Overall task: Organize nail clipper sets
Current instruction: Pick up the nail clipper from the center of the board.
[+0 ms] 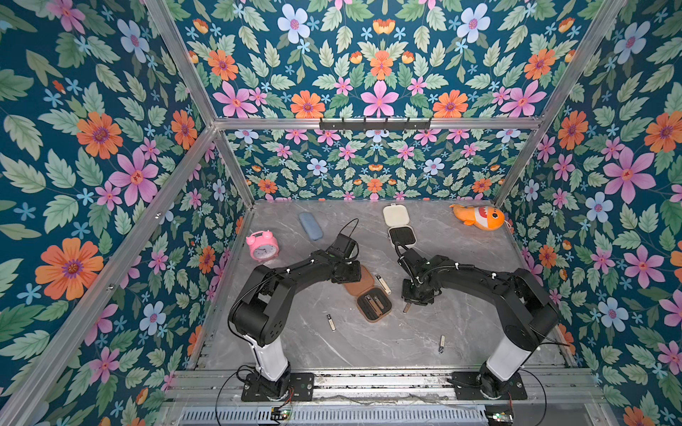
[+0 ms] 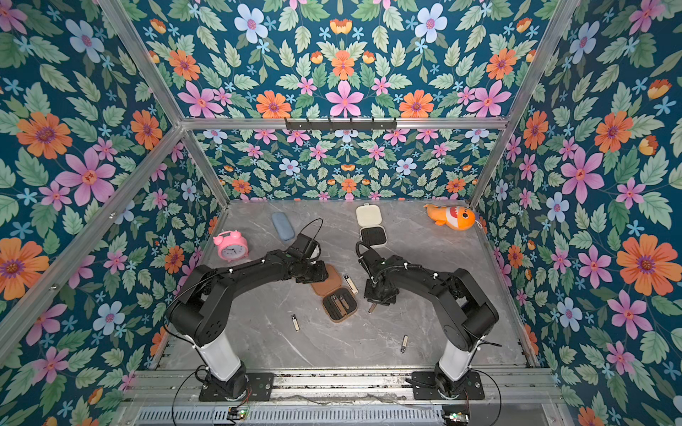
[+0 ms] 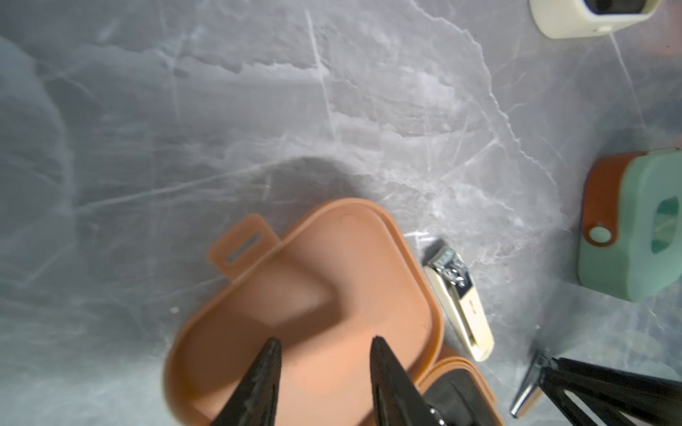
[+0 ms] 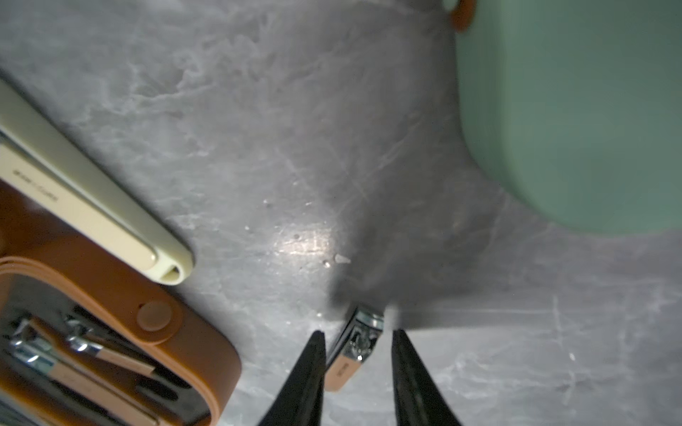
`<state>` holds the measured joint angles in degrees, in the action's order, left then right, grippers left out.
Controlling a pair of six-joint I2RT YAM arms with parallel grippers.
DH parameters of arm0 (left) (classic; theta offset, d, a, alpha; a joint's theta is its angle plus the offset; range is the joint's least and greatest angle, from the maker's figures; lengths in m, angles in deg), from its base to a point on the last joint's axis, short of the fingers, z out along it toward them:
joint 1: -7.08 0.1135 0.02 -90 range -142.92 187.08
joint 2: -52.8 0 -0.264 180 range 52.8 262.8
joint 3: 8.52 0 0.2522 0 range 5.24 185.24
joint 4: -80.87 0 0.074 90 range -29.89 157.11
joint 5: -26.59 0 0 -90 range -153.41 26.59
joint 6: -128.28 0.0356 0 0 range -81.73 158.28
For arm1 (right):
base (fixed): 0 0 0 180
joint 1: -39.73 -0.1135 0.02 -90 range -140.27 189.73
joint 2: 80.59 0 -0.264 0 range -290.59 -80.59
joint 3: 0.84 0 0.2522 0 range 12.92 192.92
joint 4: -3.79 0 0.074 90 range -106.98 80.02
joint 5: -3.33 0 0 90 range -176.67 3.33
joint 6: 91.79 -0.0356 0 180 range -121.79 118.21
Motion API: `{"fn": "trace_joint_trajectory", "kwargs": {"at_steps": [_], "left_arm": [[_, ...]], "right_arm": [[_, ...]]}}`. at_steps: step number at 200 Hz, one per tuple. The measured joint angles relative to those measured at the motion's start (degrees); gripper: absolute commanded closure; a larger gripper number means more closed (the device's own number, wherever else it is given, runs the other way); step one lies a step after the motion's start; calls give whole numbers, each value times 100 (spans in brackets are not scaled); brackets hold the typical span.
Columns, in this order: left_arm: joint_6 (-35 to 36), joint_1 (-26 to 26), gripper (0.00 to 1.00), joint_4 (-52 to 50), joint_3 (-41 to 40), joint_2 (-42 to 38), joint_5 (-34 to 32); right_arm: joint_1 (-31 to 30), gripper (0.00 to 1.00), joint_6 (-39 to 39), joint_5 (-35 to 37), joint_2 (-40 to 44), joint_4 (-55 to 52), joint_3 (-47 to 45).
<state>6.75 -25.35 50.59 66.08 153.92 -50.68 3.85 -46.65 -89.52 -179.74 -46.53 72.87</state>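
Brown case (image 1: 364,287) lies open centrally on the worktop (image 1: 369,343), two clippers (image 4: 110,359) seated inside. Left gripper (image 3: 324,339) hovers over the lid (image 3: 332,280), jaws apart, empty. Right gripper (image 4: 358,332), just beside the case, straddles a brown clipper (image 4: 347,365); grip undetermined.

brown case (image 1: 363,287), cream case (image 1: 395,215), pink clock (image 1: 262,246)

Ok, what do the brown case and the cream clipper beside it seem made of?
Brown case: probably matte silicone or soft plastic, judging by its rounded moulded rim and thin slotted tab. Cream clipper: shiny metal head with glints; smooth cream handle, plastic or painted, can't tell.
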Motion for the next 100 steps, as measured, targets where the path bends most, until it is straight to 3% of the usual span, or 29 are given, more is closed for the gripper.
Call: {"fn": "trace_joint_trajectory", "kwargs": {"at_steps": [100], "left_arm": [[44,168,58,302,-214,74,219]], "right_arm": [[-13,81,33,63,-326,-166,267]]}}
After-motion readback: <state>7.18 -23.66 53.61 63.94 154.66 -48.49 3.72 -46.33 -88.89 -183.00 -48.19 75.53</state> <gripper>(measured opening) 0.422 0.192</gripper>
